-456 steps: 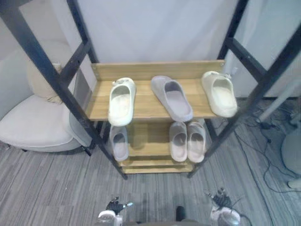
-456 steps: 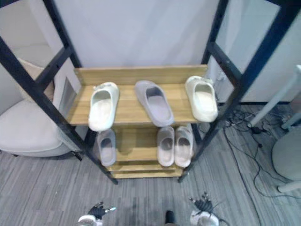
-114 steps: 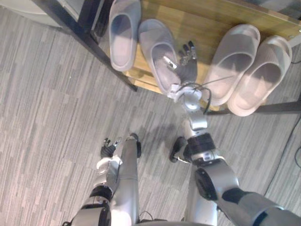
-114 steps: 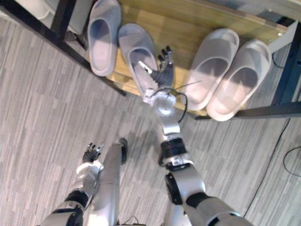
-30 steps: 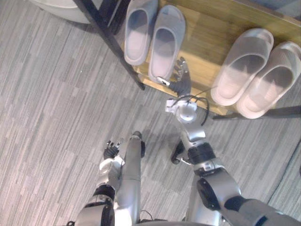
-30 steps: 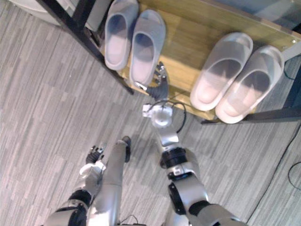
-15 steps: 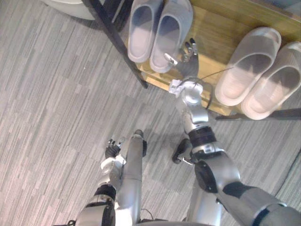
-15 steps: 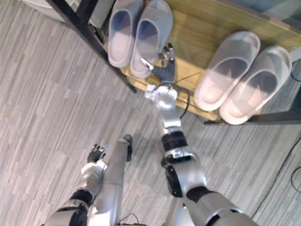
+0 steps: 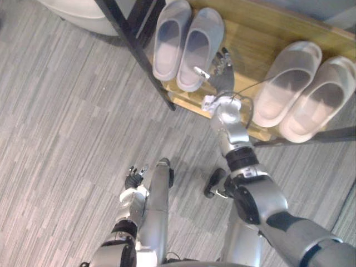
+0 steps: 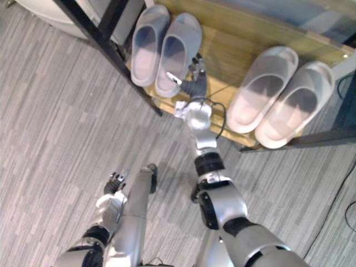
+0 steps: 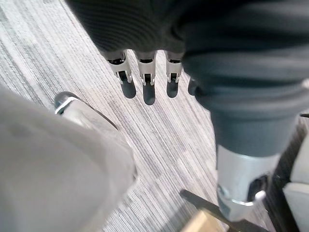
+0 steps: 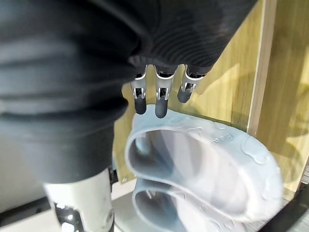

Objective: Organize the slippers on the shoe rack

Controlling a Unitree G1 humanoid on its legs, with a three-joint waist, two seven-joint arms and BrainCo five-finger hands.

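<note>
Two grey slippers lie side by side at the left end of the rack's low wooden shelf (image 9: 250, 39), the left one (image 9: 167, 39) against the right one (image 9: 198, 47). My right hand (image 9: 221, 78) rests on the shelf just right of that pair, open, its fingers straight along the right slipper's side and its thumb at the slipper's heel. The right wrist view has the dark fingertips (image 12: 161, 107) at the rim of the grey slipper (image 12: 212, 169). A pair of beige slippers (image 9: 286, 80) sits at the shelf's right end. My left hand (image 9: 133, 181) hangs open low over the floor.
A black slanted rack post (image 9: 139, 53) runs down just left of the grey pair. A white cushioned seat (image 9: 78, 6) lies beyond it at the upper left. Another black bar (image 9: 311, 134) crosses in front of the beige pair. Grey striped carpet (image 9: 67, 139) covers the floor.
The grey slipper from the upper shelf now lies beside its mate on the low shelf. Over the last second my right hand has reached a little farther along it; the view has shifted.
</note>
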